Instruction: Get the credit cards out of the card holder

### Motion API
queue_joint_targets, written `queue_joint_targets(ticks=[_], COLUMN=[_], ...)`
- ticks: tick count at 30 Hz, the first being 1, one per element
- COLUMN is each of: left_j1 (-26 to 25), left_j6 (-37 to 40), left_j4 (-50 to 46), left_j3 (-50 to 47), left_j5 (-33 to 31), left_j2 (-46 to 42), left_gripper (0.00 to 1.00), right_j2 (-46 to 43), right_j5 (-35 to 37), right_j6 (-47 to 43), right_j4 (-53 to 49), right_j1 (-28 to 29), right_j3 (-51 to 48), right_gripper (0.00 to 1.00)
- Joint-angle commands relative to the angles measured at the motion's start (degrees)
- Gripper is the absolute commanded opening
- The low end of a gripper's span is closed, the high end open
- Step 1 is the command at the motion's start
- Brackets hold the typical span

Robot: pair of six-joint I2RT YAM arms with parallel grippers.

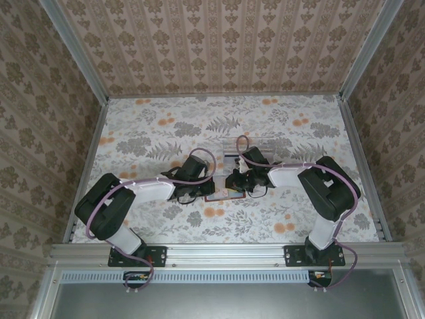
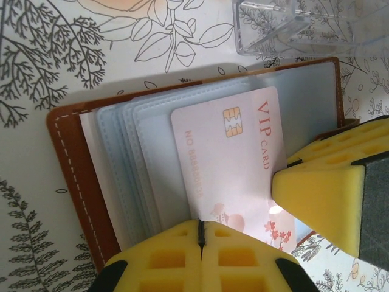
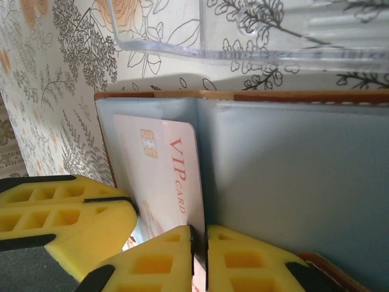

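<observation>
Card holder point(image 2: 70, 176) is lying open in the middle of the table point(image 1: 166, 126), just beside the clear tray point(image 2: 304, 30). A pink credit card point(image 2: 231, 164) is sticking out of a pocket. Right gripper point(image 3: 199, 258) is pinching that card's edge; left gripper point(image 2: 200, 255) is pressing on the holder's edge, pads together.

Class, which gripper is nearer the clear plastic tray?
Right. The right gripper sits straight across the card holder from the clear tray; the left gripper sits across it too, but off to the tray's left.
</observation>
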Motion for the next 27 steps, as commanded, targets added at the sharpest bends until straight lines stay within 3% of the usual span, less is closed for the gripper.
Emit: queue_joint_targets(ticks=[1, 5, 14, 27], left_j1=[-0.48, -0.36, 0.57, 0.83], left_j6=[-0.64, -0.30, 0.20, 0.75], left_j4=[-2.95, -3.62, -4.11, -4.70], left_j3=[-0.39, -0.35, -1.45, -1.77], left_j5=[0.08, -0.26, -0.44, -0.22], left_j2=[1.08, 0.68, -0.67, -2.13], left_gripper=[0.00, 0.00, 0.00, 0.00], right_j2=[0.89, -0.41, -4.90, -14.07], right_j5=[-0.62, -0.32, -0.44, -1.89], right_j6=[0.54, 0.50, 0.40, -5.35], right_j4=[0.94, 1.54, 2.67, -6.36], right_j1=[0.44, -0.54, -3.98, -9.12], right_j3=[0.48, -1.46, -6.43, -8.75], right_gripper=[0.07, 0.00, 0.00, 0.00])
